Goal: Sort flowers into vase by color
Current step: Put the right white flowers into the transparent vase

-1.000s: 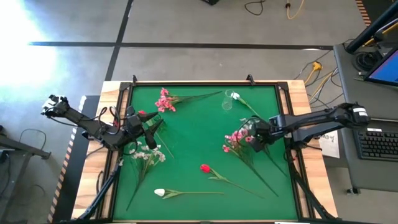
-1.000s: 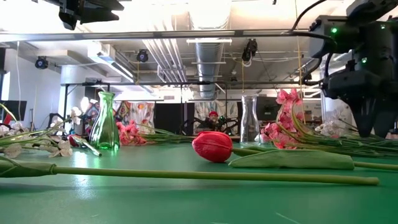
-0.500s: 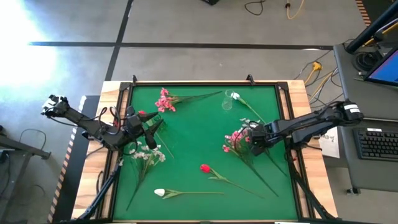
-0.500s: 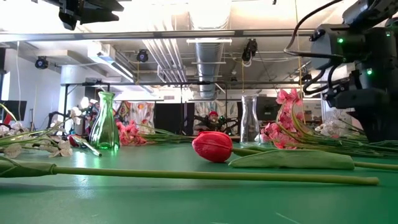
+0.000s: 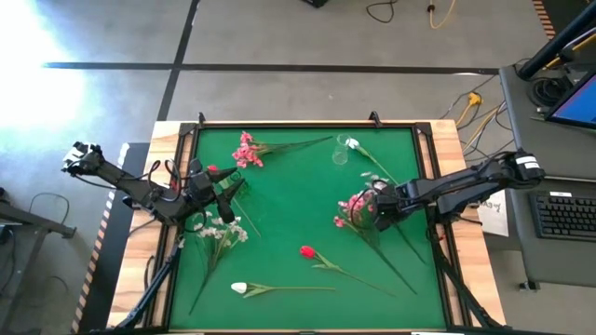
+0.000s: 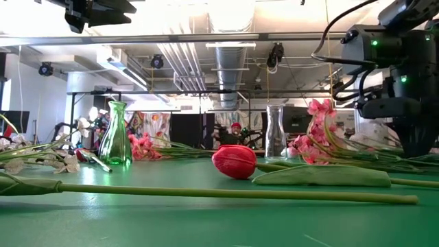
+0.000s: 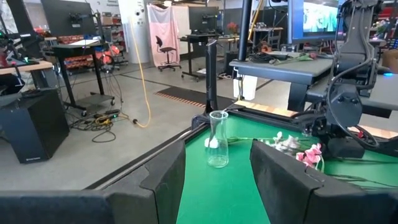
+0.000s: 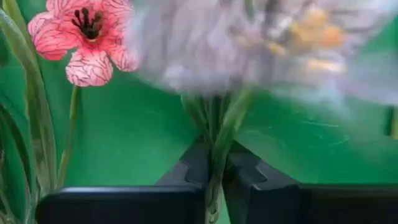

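My right gripper [image 5: 376, 210] stands at the table's right, shut on the green stems of a flower [image 5: 357, 207] with white blossoms, blurred in the right wrist view. My left gripper [image 5: 220, 186] waits open at the table's left beside the green glass vase [image 6: 116, 134]; nothing is between its fingers [image 7: 163, 180]. The clear vase [image 5: 342, 152] stands at the far right. A pink cluster [image 5: 247, 149], a white spray [image 5: 222, 231], a red tulip [image 5: 306, 251] and a white bud [image 5: 239, 288] lie flat on the green mat. My right gripper pinches a few thin green stems [image 8: 214, 177] between its two fingers, just behind the blossoms. The fingers [image 6: 415, 137] point down from above and lie across the stems. The flower lies on the mat, its long stem [image 5: 391, 261] trailing toward the near edge.
Another white bud [image 5: 353, 143] lies beside the clear vase. The mat has a raised black frame [image 5: 447, 186] around it. A desk with keyboard [image 5: 563, 214] stands to the right. Free mat lies in the middle [image 5: 289, 200].
My right gripper has come down onto the white flower and has shut on its stems. The blossoms have bunched slightly toward the gripper.
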Robot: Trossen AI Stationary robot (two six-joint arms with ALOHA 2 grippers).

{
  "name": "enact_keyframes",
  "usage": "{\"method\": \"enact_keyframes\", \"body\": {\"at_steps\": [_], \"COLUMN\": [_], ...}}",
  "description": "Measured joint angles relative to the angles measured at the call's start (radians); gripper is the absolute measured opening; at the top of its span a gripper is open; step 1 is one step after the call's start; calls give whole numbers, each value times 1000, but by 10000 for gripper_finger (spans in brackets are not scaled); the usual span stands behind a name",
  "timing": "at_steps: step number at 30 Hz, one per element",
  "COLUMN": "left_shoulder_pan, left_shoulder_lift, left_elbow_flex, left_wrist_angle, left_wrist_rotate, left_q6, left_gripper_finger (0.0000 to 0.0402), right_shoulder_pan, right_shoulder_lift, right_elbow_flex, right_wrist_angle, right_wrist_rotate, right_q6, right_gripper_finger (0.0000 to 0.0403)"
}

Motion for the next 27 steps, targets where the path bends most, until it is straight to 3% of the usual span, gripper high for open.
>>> {"method": "enact_keyframes", "body": {"at_steps": [12,17,27], "left_shoulder_pan": [0,0,0], "left_shoulder_lift": [0,0,0], "left_elbow_flex": [0,0,0], "left_wrist_angle": [-2,-1,0], "left_wrist_rotate": [0,7,26], "left_q6": [0,0,-4], "left_gripper_finger": [168,168,168], "right_shoulder_pan": [-3,-3,-5], "right_shoulder_lift": [-72,-109,-178], "right_elbow_flex": [140,234,456], "right_wrist_angle": [-159,-271,-271], "right_wrist_rotate": [38,142,334], "right_q6": [-38,-48,-192], "right_gripper_finger": [22,22,22]}}
